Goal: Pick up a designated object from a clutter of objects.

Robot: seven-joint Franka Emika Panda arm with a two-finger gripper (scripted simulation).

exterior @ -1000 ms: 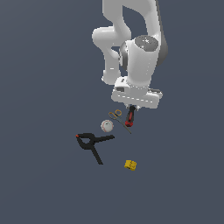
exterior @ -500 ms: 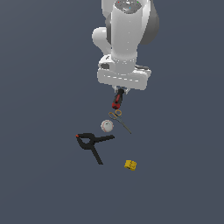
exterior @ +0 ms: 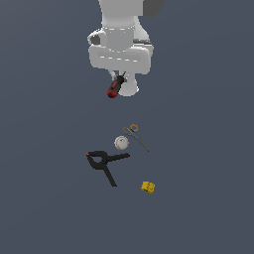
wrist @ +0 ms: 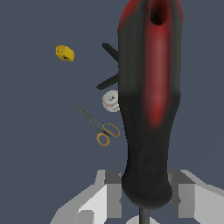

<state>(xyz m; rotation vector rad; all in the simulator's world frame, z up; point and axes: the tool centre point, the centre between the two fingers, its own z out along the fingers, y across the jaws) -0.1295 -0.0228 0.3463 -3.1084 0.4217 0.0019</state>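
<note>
The red-and-black screwdriver (exterior: 115, 88) hangs well above the floor, with my gripper (exterior: 120, 77) shut on it. Close to the wrist camera, its handle (wrist: 150, 100) fills the picture, and my grey fingers (wrist: 113, 192) clasp its base. The rest of the clutter lies far below: a white ball (exterior: 121, 143) (wrist: 111, 101), thin scissors with tan loops (exterior: 135, 135) (wrist: 98, 127), a black spring clamp (exterior: 105, 162) (wrist: 110, 65) partly hidden behind the handle, and a small yellow block (exterior: 147, 187) (wrist: 64, 53).
A plain dark blue-grey floor lies under everything. The arm's white body (exterior: 120, 47) towers over the far side of the clutter in the exterior view.
The arm has risen and shifted toward the exterior view's left, carrying the screwdriver up away from the ball and scissors. The other items stay where they were.
</note>
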